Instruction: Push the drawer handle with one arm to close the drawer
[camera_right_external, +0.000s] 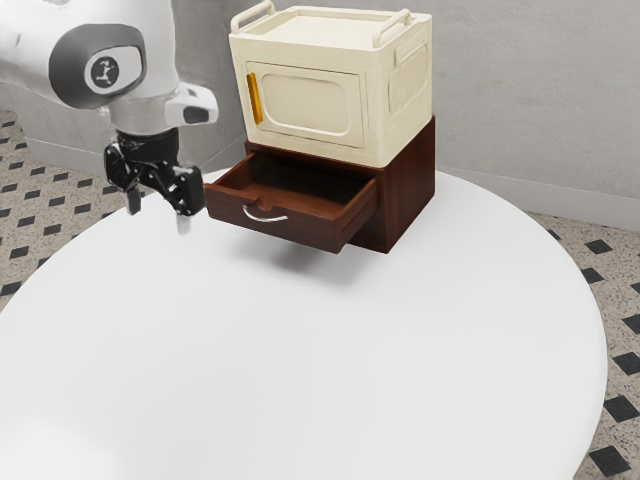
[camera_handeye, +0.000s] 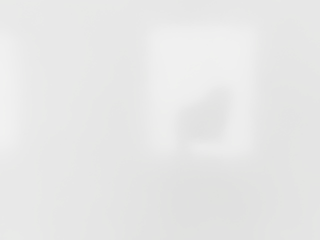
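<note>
Handle: a pale curved pull (camera_right_external: 264, 216) on the drawer's front, to the exterior view's right of the fingers and apart from them
Drawer: open, dark brown (camera_right_external: 300, 229) — its inside shows
Fingers: spread, pointing down (camera_right_external: 183, 226), off the drawer's near-left corner in the exterior view; whether the hand touches that corner, I cannot tell
Cabinet: brown (camera_right_external: 409, 195), around the drawer's back end
Cream box: on the cabinet, above the drawer (camera_right_external: 390, 125) — orange grip (camera_right_external: 254, 98) on its door
Desk: white, round (camera_right_external: 300, 380), under the drawer
</note>
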